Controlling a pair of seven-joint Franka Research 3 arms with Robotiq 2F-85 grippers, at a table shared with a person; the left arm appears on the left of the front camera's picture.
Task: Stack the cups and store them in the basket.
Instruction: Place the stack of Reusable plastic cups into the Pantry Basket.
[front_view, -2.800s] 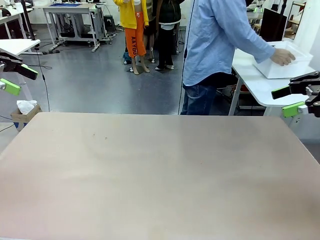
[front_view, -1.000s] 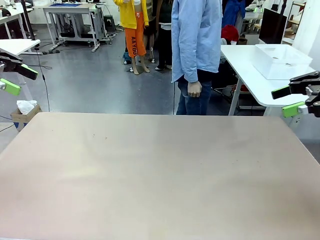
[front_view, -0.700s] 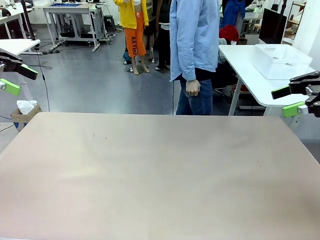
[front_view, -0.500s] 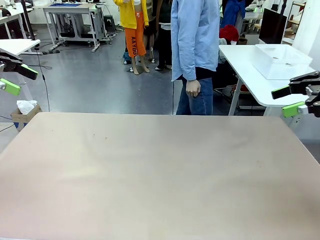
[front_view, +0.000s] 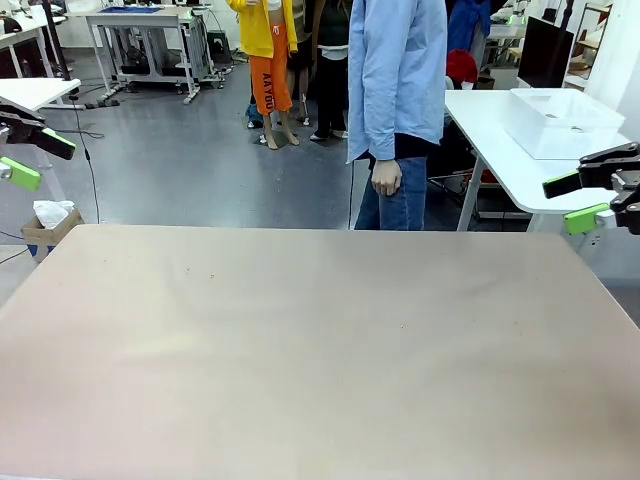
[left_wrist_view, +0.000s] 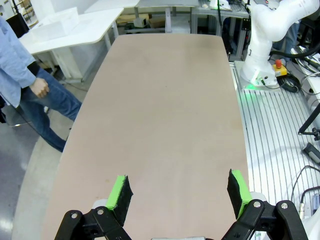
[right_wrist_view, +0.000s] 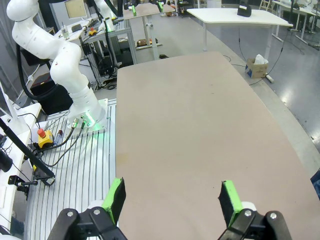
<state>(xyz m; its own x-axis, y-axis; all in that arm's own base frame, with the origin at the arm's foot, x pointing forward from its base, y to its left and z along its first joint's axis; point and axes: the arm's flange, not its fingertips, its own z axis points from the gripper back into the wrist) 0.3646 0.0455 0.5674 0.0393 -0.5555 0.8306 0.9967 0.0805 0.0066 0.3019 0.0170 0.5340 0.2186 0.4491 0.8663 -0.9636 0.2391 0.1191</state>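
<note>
The cups are out of view. The basket (front_view: 562, 122), a white rectangular bin, stands on a white side table beyond the far right corner of my tan table (front_view: 320, 340); in the left wrist view the basket (left_wrist_view: 56, 23) is at the top left. My left gripper (front_view: 36, 157) hovers open off the table's left edge, nothing between its green pads; from its own wrist the left gripper (left_wrist_view: 179, 192) looks down the tabletop. My right gripper (front_view: 566, 203) hangs open off the right edge, and the right gripper (right_wrist_view: 171, 199) holds nothing.
A person in a blue shirt (front_view: 398, 90) stands at the far side, one hand (front_view: 385, 178) hanging down. The white side table (front_view: 510, 150) is at the far right. A cardboard box (front_view: 46, 226) sits on the floor at the left.
The person took a hand off the basket, turned away from the side table and now stands behind my table, shifting slightly right. Both grippers have stayed still and open.
</note>
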